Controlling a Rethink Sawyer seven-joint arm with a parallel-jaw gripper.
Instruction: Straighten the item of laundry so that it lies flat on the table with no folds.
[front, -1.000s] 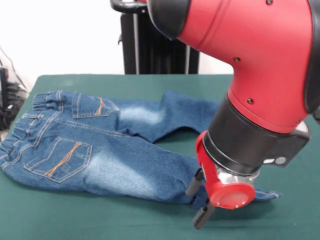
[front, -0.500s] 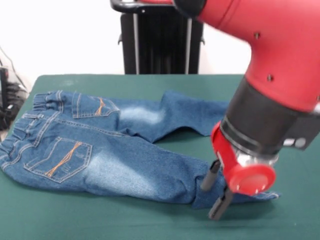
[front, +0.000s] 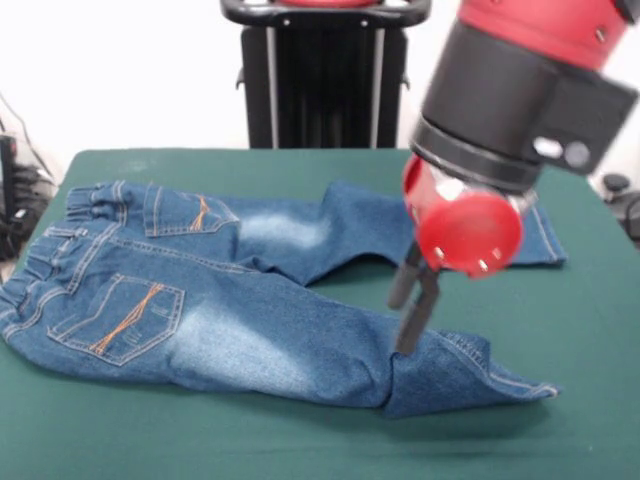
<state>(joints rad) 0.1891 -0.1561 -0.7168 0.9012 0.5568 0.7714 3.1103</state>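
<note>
The item of laundry (front: 230, 320), a small pair of blue jeans, lies back-side up on the green table (front: 300, 440), waistband at the left and both legs running right. The near leg has a crease and a bulging fold close to its hem (front: 470, 375). The far leg reaches out to its hem (front: 545, 245), partly hidden by the arm. My gripper (front: 401, 328) hangs under the red wrist, well above the near leg's lower part, and holds no cloth.
A black stand (front: 320, 80) rises behind the table's far edge. Dark cables (front: 20, 200) hang off the table's left side. Bare green table shows along the near edge and on the right.
The arm has lifted and swung up and back from the near leg's hem. That leg's end and the far leg's hem now show. The jeans stayed in place.
</note>
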